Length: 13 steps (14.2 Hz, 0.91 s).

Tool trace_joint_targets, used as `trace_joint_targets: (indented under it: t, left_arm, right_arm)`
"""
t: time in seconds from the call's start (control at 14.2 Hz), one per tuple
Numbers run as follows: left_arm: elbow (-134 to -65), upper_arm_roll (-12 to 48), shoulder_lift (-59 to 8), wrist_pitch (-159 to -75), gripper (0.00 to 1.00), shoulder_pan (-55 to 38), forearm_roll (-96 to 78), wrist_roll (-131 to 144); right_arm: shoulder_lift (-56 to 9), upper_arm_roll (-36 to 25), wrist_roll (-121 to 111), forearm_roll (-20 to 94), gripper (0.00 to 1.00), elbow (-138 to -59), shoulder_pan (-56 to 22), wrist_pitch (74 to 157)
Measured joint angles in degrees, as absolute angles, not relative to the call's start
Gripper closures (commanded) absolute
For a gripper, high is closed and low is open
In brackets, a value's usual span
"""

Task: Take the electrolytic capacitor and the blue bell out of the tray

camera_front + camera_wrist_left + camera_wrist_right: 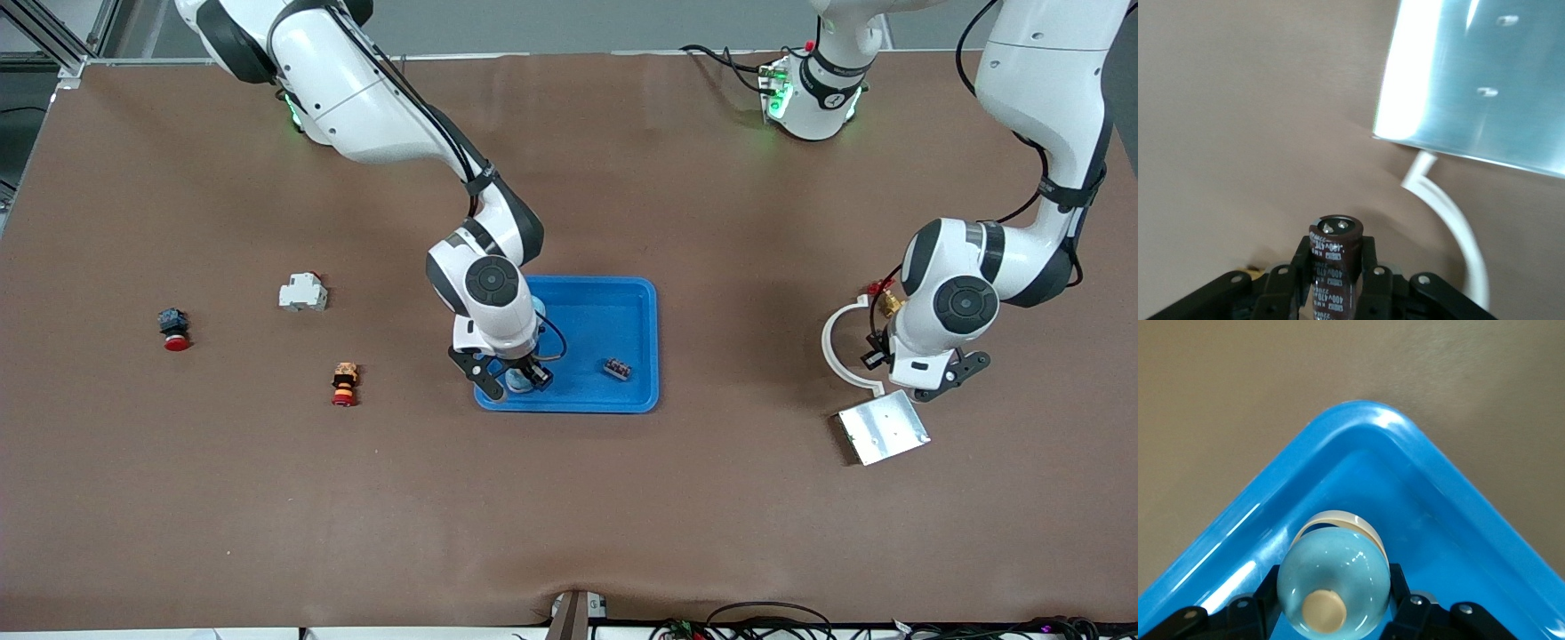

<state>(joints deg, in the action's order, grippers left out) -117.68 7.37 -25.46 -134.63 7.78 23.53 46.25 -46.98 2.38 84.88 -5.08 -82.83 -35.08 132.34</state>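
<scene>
Here the brown tabletop point(569, 498) carries a blue tray point(622, 307) at its middle. The right hand point(516, 378) is down in the tray's corner nearest the front camera, closed on the pale blue bell point(1333, 588). The left hand point(1338, 290), over bare tabletop beside a metal plate point(883, 427) and a white curved strip point(836, 342), grips the dark capacitor point(1335, 263) upright.

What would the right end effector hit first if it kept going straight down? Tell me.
Most likely the blue tray. The right end effector, shut on the bell, points down into the tray's corner, so the bell would probably touch the floor first; the remaining gap is unclear.
</scene>
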Motion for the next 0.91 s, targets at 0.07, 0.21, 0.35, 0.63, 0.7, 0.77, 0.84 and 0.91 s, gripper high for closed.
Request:
trace_joint_targets:
  t: [0.07,0.21,0.35,0.63,0.7,0.77,0.84,0.91]
  left_arm:
    - [-118.1,7.4,-25.5,-135.2,0.73,8.6,23.6,45.8]
    - [-118.4,7.4,-25.6,-135.6,0.23,9.3,23.6,45.1]
    - [-118.4,7.5,-25.6,-135.7,0.00,9.3,23.6,45.1]
    - [-118.0,8.8,-24.5,-135.6,0.00,9.4,22.8,45.4]
    - [-117.5,10.0,-23.8,-134.3,0.00,9.3,21.2,45.5]
    - [-116.6,11.6,-23.2,-131.9,0.00,9.3,19.0,45.9]
    - [-115.0,13.5,-22.6,-128.7,0.00,9.2,16.2,46.7]
    - [-113.1,15.6,-22.3,-126.0,0.00,9.0,13.6,48.4]
  right_arm:
    - [-46.8,2.5,84.1,-5.1,1.00,-80.8,-35.2,127.6]
    - [-46.0,2.7,78.4,-5.1,1.00,-76.9,-35.3,117.2]
    - [-43.6,2.4,70.3,-5.1,1.00,-75.7,-35.3,109.7]
    - [-36.2,1.5,59.9,-5.1,1.00,-81.3,-33.0,107.3]
    - [-32.9,1.5,57.2,-5.1,1.00,-85.6,-31.5,109.3]
    - [-29.2,1.5,54.4,-5.1,1.00,-90.3,-29.8,111.3]
    - [-25.3,1.5,51.7,-5.1,1.00,-95.4,-28.2,112.9]
    - [-21.4,1.5,49.3,-4.7,1.00,-100.3,-26.8,114.0]
